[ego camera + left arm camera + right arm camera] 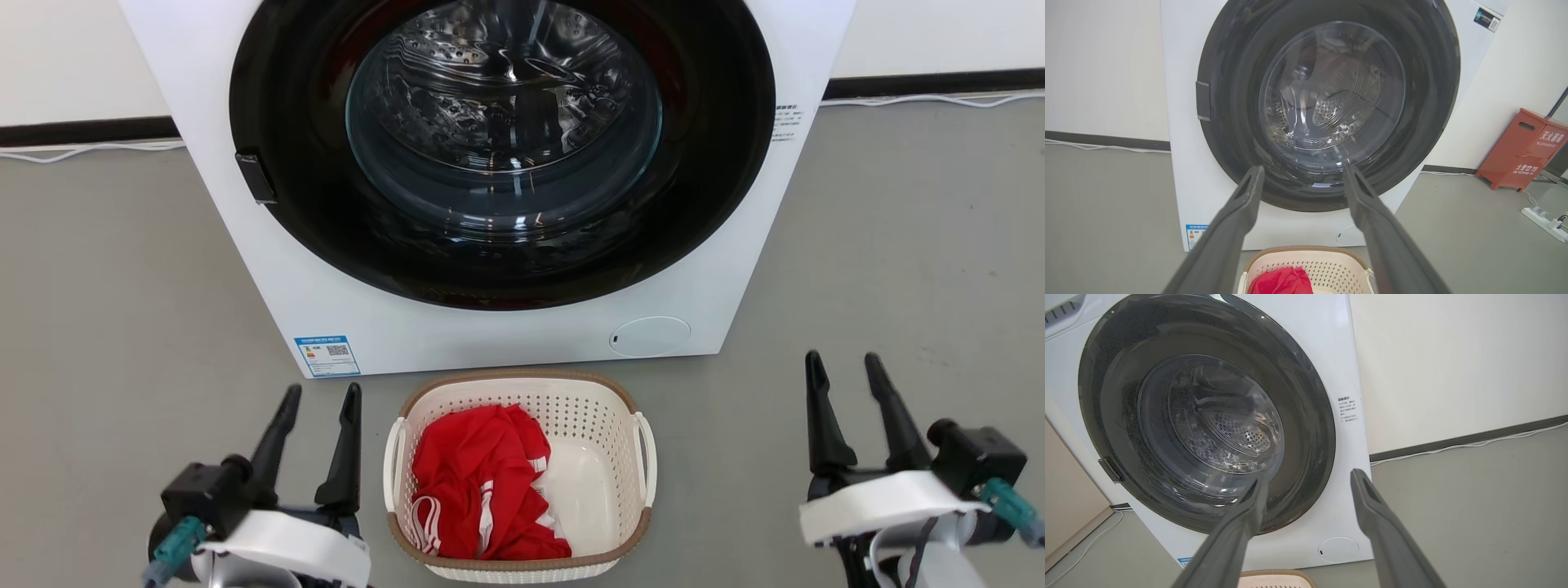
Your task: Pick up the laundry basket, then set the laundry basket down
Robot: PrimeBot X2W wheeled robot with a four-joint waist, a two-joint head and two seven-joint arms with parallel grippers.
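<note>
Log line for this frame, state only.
phase: pre-grasp; left end effector: open, empty; right end effector: open, empty; cream-white perforated plastic laundry basket: on grey floor before white washer, red garment inside

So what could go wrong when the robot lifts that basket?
1. The laundry basket sits close to the washer; a lift that swings forward might bump its front.
2. The red clothes are piled on one side, so the basket may tip if it is lifted unevenly.
3. The right gripper is farther from the basket than the left gripper, so the two open grippers may not reach it together.
</note>
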